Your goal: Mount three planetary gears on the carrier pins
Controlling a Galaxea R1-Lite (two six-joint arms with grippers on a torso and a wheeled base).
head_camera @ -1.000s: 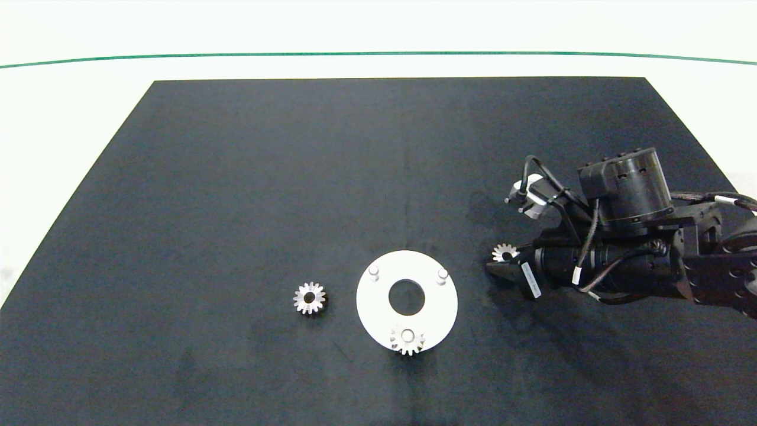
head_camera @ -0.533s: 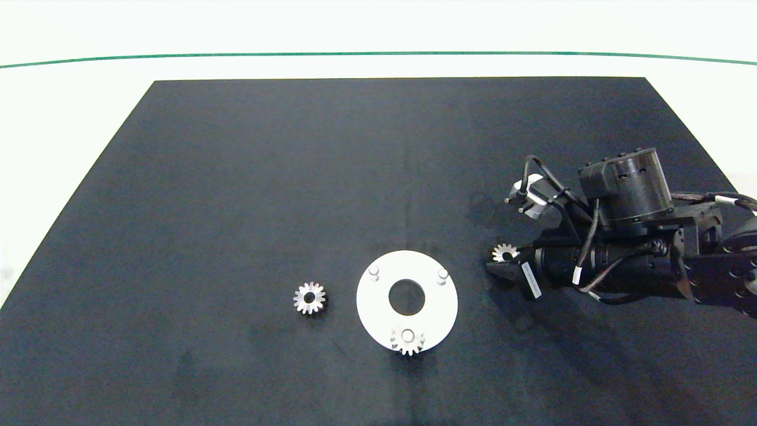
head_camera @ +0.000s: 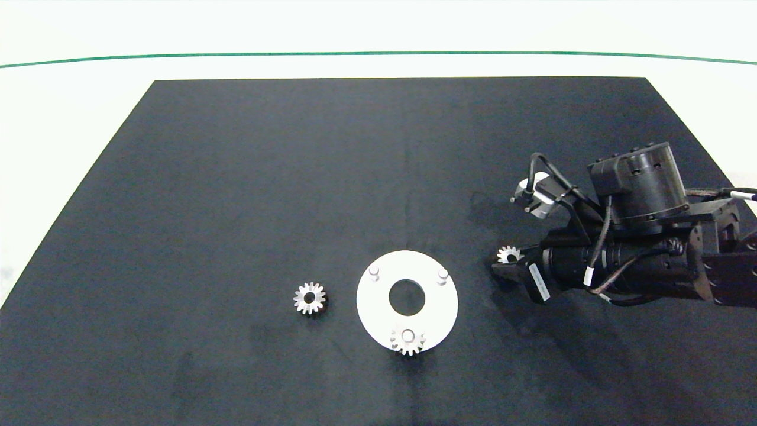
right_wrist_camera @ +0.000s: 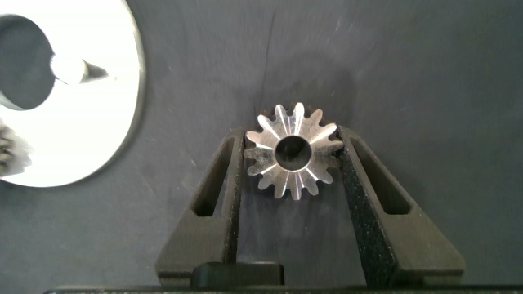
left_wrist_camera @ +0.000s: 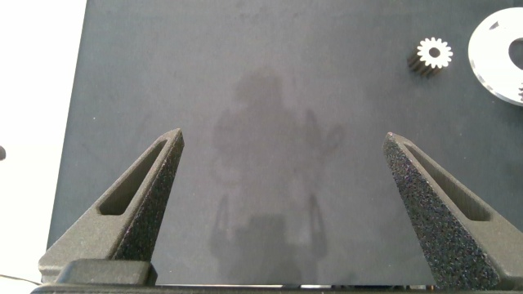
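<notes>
- Seated gear (head_camera: pixel 407 339): one of the three planetary gears sits over the carrier pin at the near edge of the white disc (head_camera: pixel 366 307), its bore filled by the pale pin top; this placement appears complete, so about one third of the task is judged done
- Loose gear (head_camera: pixel 309 297): a second silvery gear lies flat on the black mat (head_camera: pixel 236 207), just beside the disc on its left and apart from it, with no gripper near it; it is not yet installed
- Bare pins: the far-left pin (head_camera: pixel 374 271) and the far-right pin (head_camera: pixel 442 274) stand upright on the disc with nothing on them; two gears remain to be fitted here
- Right gripper (right_wrist_camera: pixel 292 155): it reaches in from the right edge of the mat, low and just right of the disc; its two fingers bracket the third gear (right_wrist_camera: pixel 292 157) and press on its teeth from both sides, pinching it. The head view shows this gear (head_camera: pixel 508 255) at the fingertips, near the far-right pin but clear of the disc; whether it is off the mat cannot be told
- Judged next stage: carrying the pinched gear over the far-right pin and lowering its bore onto it
- Left gripper (left_wrist_camera: pixel 282 163): it hangs above bare mat well to the left of the loose gear, fingers spread wide with nothing between them; it is outside the head view
</notes>
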